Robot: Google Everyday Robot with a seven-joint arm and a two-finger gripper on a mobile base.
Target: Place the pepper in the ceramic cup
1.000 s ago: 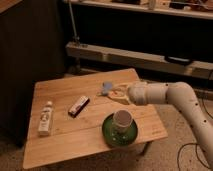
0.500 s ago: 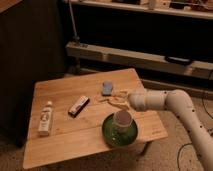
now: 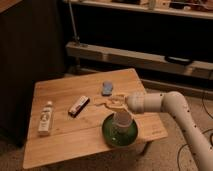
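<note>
Reaching in from the right, the arm has its tool [image 3: 102, 102] well above the table [image 3: 60, 145], just left of the ceramic cup [image 3: 121, 121] and right of a dark snack bar [image 3: 78, 105]. The tool is shut; can't tell whether it grips anything; the pepper isn't something I can pick out. Cup sits upright on a green saucer [image 3: 120, 134] near the table's front-right edge. Blue item [image 3: 107, 88] lies behind the tool, white bottle [image 3: 45, 118] lies well apart at left.
</note>
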